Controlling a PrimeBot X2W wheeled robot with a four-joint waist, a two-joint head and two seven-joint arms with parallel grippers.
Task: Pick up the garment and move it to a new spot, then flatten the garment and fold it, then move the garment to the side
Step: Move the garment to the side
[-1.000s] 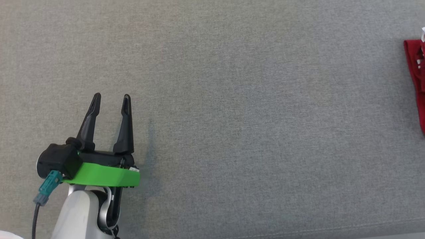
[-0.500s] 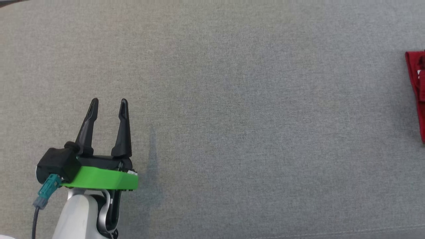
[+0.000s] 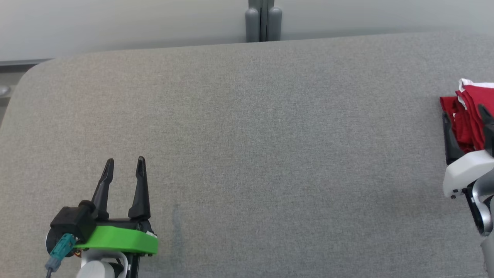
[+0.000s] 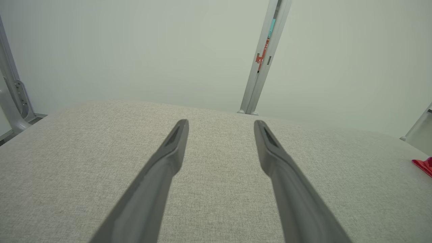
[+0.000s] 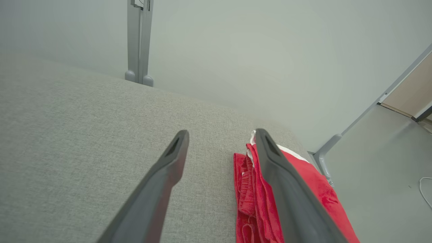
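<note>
The garment (image 3: 469,101) is red with a white edge and lies folded at the far right of the grey cushioned surface (image 3: 270,135). The right wrist view shows the garment (image 5: 248,189) flat under and beside the right-hand finger. It also appears as a red sliver (image 4: 424,165) in the left wrist view. My right gripper (image 3: 463,111) hovers over its near left part, open, with nothing between its fingers (image 5: 221,133). At the lower left my left gripper (image 3: 125,162) stands open and empty above bare fabric (image 4: 221,123).
A pale wall with a grey post (image 3: 263,19) runs behind the surface's far edge. The surface's far left corner (image 3: 27,77) is rounded. Beyond the garment, the right edge drops to the floor (image 5: 388,175), where a metal frame leg (image 5: 324,158) stands.
The head camera has tilted up, bringing the far edge and wall into view. My right gripper has come into view at the garment. The left gripper has moved a little.
</note>
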